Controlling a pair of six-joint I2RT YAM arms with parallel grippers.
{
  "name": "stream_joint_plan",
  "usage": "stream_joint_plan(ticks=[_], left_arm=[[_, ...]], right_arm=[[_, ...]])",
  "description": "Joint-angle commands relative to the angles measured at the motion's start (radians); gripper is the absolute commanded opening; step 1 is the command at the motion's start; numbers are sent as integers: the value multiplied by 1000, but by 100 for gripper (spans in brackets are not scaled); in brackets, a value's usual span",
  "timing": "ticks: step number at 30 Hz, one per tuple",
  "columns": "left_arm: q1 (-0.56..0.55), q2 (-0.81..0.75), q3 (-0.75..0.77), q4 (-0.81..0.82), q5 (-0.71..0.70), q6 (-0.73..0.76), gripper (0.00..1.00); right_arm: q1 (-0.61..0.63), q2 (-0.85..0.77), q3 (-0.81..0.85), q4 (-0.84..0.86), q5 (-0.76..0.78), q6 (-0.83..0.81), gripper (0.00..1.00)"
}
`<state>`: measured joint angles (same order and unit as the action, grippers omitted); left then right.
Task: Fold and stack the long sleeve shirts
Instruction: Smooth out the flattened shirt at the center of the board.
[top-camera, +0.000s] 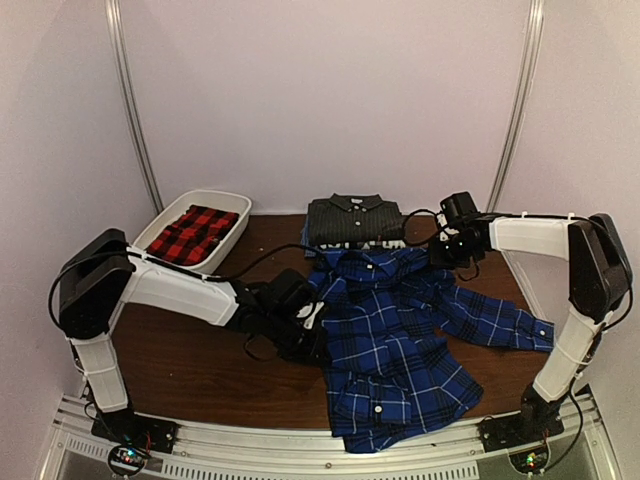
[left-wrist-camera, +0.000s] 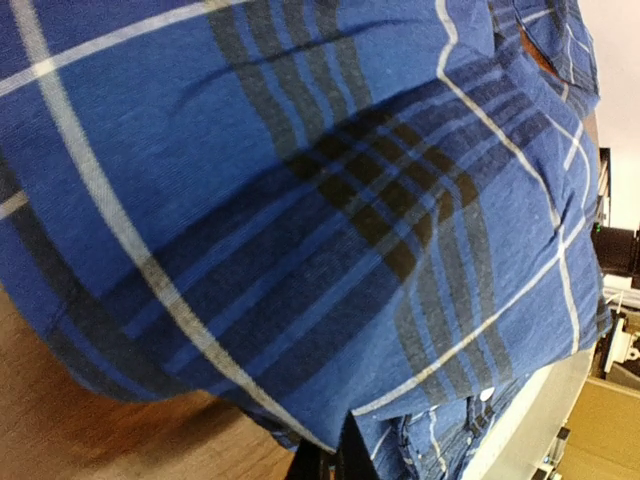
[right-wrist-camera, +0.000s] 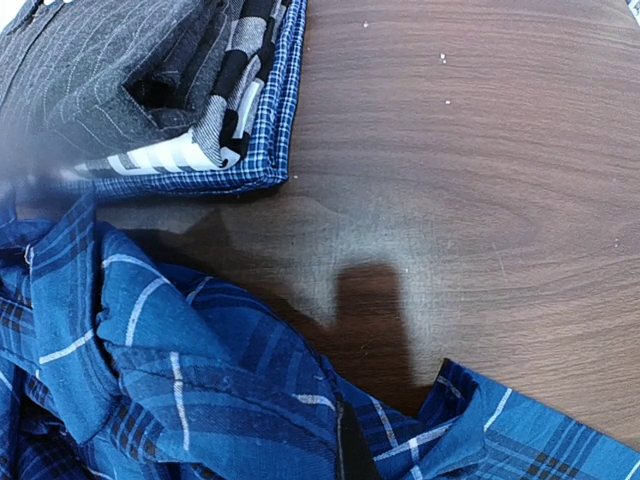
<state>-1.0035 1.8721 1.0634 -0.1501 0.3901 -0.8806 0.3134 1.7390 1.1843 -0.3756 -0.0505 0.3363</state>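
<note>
The blue-and-black plaid shirt (top-camera: 400, 350), a collared button-up of woven cloth with thin white lines, lies open and rumpled on the dark wooden counter (top-camera: 200, 360). It lies between your two end effectors, one sleeve trailing out to the right and its hem near the front edge. Your left end effector (top-camera: 308, 330) sits at the shirt's left edge with its jaws together, clamped on the plaid. In the left wrist view the cloth fills almost the whole picture and stands clear of the wood below it. Your right end effector (top-camera: 445, 255) is at the shirt's far right shoulder, closed on a bunched fold of the same cloth. Just beyond and to the left of it lies the dark charcoal striped shirt (top-camera: 355, 218), folded flat, collar up, on top of a small stack. Well beyond your left end effector, the red-and-black plaid shirt (top-camera: 195, 232) lies in the white plastic tub (top-camera: 215, 195).
</note>
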Motion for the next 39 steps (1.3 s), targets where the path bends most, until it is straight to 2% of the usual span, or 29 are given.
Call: stream_joint_plan(ticks=[1,6,11,15,18,21,25,33,39], left_arm=[[-1,-102,26,-32,-102,3,0],[18,-237,-3,-159,-228,-4,0],[108,-434,-98,-286,-318,-22,0],[287,-608,-193,-384,-332,10,0],[439,-682,-214,-440,-326,81,0],[568,-686,-191,-478,-332,149,0],[689,-660,-171,-477,-318,212,0],[867,-620,-112,-483,-342,308,0],[991,-629,-94,-512,-325,357,0]], right_arm=[[-7,7,-11,13,2,-13,0],[-15,11,-13,13,8,-13,0],[-32,7,-28,12,19,-17,0],[-51,3,-41,12,26,-20,0],[-59,1,-43,9,29,-20,0],[-59,0,-43,5,28,-20,0],[-52,-2,-54,6,4,-19,0],[-39,-11,-65,7,2,-27,3],[20,14,-47,5,6,-37,3]])
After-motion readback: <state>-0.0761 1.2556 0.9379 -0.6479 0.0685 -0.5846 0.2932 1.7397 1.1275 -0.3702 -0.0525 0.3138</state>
